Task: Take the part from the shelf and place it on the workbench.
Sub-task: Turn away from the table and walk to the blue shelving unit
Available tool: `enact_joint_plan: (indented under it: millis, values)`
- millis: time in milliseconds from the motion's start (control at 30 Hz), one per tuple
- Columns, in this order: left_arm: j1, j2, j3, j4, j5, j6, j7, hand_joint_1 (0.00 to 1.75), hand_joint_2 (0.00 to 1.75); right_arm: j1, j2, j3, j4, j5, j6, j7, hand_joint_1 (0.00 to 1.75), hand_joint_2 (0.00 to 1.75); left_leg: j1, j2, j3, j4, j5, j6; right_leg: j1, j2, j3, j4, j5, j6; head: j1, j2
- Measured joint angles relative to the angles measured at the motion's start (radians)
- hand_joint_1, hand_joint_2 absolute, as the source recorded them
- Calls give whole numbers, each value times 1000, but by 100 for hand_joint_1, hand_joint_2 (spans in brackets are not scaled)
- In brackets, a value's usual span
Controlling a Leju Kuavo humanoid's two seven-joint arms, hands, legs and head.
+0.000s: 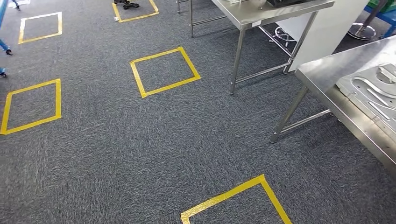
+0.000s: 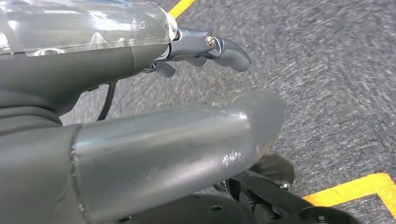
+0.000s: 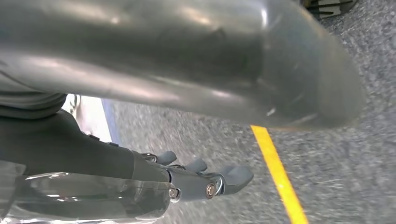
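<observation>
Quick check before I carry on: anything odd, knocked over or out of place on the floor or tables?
Nothing stands out. The yellow tape squares lie flat on the carpet, the steel workbench stands level with a metal panel flat on it, and both hands, left hand and right hand, hold nothing.

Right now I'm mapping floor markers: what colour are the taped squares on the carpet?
Yellow tape squares, clearest in the head view.

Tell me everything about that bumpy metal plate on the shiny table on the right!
The plate is a flat, pale grey piece that looks like pressed metal, with raised curved ridges and a small blocky bump near its far end. It lies flat on the steel table, near that table's front edge, and the picture's right edge cuts it off. Nothing else touches it.
</observation>
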Motion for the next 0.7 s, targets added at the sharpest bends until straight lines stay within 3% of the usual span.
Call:
enact_joint_plan:
  millis: [33, 67, 133, 167, 200, 267, 333, 400, 467, 500, 533, 567, 633, 700]
  values:
    - [1, 0, 1, 0, -1, 1, 0, 0, 0, -1, 0, 4, 0, 2, 1, 0, 0, 0, 0, 5, 16, -27, 21, 0, 1, -13, 3, 0, -2, 1, 0, 0]
    - [2, 1, 1, 0, -5, 2, 0, 0, 0, -1, 1, 6, 0, 3, 3, -1, 0, 0, -1, 19, 51, -88, 54, 3, 1, -25, 7, 1, -5, 3, 0, 0]
    - [-1, 1, 0, 0, -17, 8, 1, 0, 0, 0, 2, 8, 0, 3, 10, -3, 0, 0, -7, 63, 122, -218, 100, 14, 6, -48, 15, 3, -14, 11, 0, 0]
    - [-3, 1, -1, 0, -24, 12, 2, 0, 0, 0, 3, 8, 0, 1, 15, -4, 0, 0, -11, 78, 141, -255, 109, 21, 9, -58, 18, 5, -17, 15, 2, 0]
    - [-4, 1, -2, 0, -29, 16, 2, 0, 0, 0, 3, 8, 0, 0, 20, -4, 0, 0, -15, 81, 146, -269, 110, 26, 11, -67, 20, 5, -19, 20, 4, 0]
    - [-2, 0, -3, 0, -36, 23, 2, 0, 0, -3, 2, 8, 0, -3, 27, -4, 0, 0, -13, 59, 143, -274, 115, 36, 10, -78, 24, 6, -24, 29, 6, 0]
    - [-1, -1, -3, 0, -40, 27, 3, 0, 0, -3, 1, 8, 0, -4, 31, -3, 0, 0, -8, 39, 145, -284, 123, 48, 5, -35, 13, 39, -52, 39, 9, 0]
    - [-5, -2, -5, 0, -45, 31, 4, 0, 0, 1, 0, 8, 1, -4, 33, 0, 0, 0, -5, 19, 146, -289, 128, 56, 0, 25, -39, 149, -115, 46, 15, 0]
    - [-7, -4, -9, 0, -50, 35, 8, 0, 0, 5, 0, 8, 1, -4, 36, 4, 0, 0, -5, -6, 143, -288, 129, 58, -3, 42, -101, 270, -160, 50, 17, 0]
    - [-7, -5, -11, 0, -53, 36, 11, 0, 0, 7, 0, 8, 2, -4, 38, 5, 0, 0, -5, -20, 144, -287, 129, 57, -5, 44, -115, 290, -153, 52, 17, 0]
    - [-6, -7, -13, 0, -55, 38, 14, 0, 0, 8, -1, 8, 2, -4, 39, 5, 0, 0, -4, -35, 145, -286, 129, 56, -7, 45, -109, 268, -124, 53, 17, 0]
    - [-6, -9, -15, 0, -57, 39, 18, 0, 0, 9, -3, 8, 2, -4, 39, 5, 0, 0, -3, -49, 147, -284, 127, 54, -11, 53, -87, 212, -82, 54, 17, 0]
    - [-7, -12, -19, 0, -61, 43, 23, 0, 0, 11, -6, 8, 3, -4, 41, 5, 0, 0, -3, -75, 144, -274, 123, 44, -20, 101, -36, 86, -20, 56, 18, 0]
    - [-10, -14, -23, 0, -64, 45, 26, 0, 0, 13, -6, 8, 3, -3, 44, 5, 0, 0, -3, -98, 136, -268, 122, 29, -21, 133, -17, 36, -10, 51, 20, 0]
